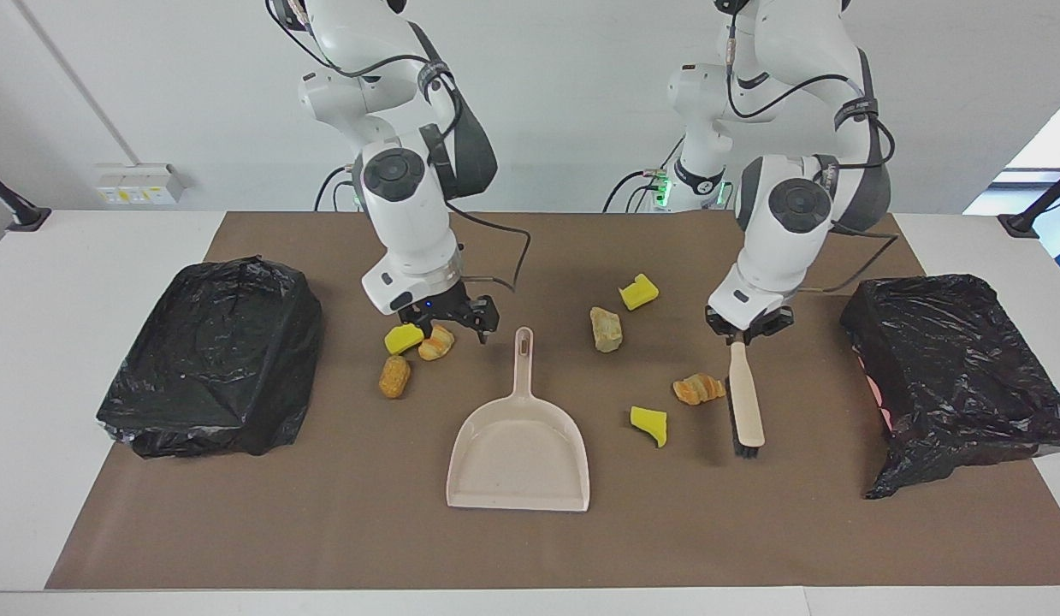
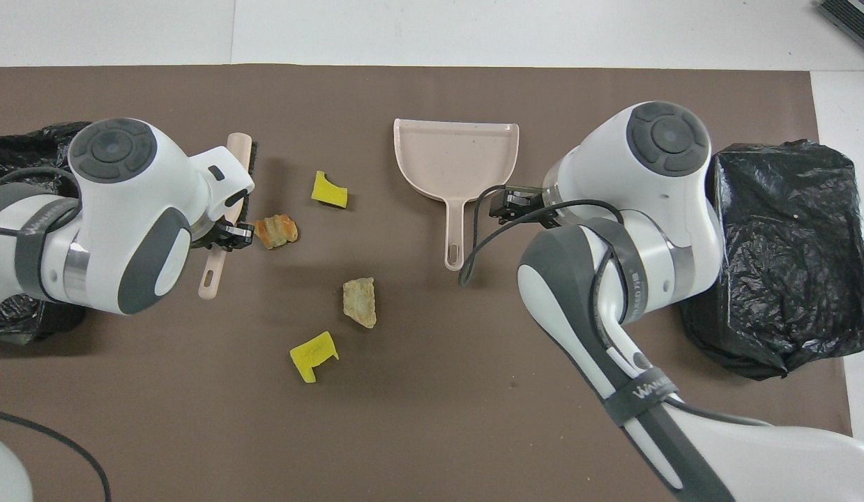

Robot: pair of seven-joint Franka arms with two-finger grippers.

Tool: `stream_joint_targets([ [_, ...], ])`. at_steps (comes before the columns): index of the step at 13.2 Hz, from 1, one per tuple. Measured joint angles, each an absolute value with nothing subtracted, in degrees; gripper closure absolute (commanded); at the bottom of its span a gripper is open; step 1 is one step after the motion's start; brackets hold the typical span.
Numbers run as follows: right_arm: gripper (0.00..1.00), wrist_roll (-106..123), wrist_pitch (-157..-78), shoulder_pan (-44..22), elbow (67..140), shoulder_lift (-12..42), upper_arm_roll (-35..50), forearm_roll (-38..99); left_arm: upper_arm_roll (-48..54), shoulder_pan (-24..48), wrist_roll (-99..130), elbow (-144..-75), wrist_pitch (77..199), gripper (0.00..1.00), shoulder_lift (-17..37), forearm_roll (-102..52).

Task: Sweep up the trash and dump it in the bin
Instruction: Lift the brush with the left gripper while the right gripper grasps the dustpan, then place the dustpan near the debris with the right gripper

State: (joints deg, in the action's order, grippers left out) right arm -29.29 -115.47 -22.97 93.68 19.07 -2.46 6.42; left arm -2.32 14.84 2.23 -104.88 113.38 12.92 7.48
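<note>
Right end effector (image 1: 455, 318) hides three trash pieces (image 1: 395, 376) overhead, visible facing

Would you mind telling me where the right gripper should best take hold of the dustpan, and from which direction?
Probably by the handle, coming straight down from above. The dustpan lies flat on the mat with its slim handle pointing toward the robots, narrow enough for two fingers, while the pan itself is broad. The open right gripper already hangs just beside the handle's end.
</note>
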Motion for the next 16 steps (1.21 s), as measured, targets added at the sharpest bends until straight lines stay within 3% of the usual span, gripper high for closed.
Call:
stream_joint_targets([
  [4,0.00,-30.2,-120.1,-27.9,89.5,26.8,-2.3,6.4,-2.2,10.9,-11.4,-105.0,115.3,1.00,15.0,8.1],
  [7,0.03,-30.3,-122.4,-30.1,89.1,29.7,-2.4,4.8,-1.0,11.0,-16.3,-108.5,115.3,1.00,14.1,8.2],
  [8,0.16,-30.3,-122.4,-30.1,88.9,29.8,-2.4,4.7,-0.5,11.2,-17.9,-110.2,115.3,1.00,13.2,8.2],
  [9,0.39,-30.3,-122.4,-30.1,88.8,29.8,-2.4,4.6,-0.2,12.1,-18.9,-112.0,115.3,1.00,12.1,8.2],
  [10,0.75,-30.3,-122.4,-30.1,88.7,29.8,-2.4,4.6,-0.1,13.6,-19.1,-114.0,115.2,1.00,10.6,8.0],
  [11,0.91,-30.3,-122.3,-30.3,88.8,29.8,-2.4,4.6,0.0,15.1,-19.1,-115.9,115.0,1.00,9.2,7.5],
  [12,1.00,-30.7,-122.2,-30.4,88.9,29.8,-2.4,4.6,0.0,16.6,-19.1,-117.5,114.3,1.00,7.9,6.5],
  [16,1.00,-32.6,-121.9,-30.5,88.9,29.8,-2.4,4.4,0.1,19.5,-19.0,-118.8,106.6,1.00,3.7,4.3],
])
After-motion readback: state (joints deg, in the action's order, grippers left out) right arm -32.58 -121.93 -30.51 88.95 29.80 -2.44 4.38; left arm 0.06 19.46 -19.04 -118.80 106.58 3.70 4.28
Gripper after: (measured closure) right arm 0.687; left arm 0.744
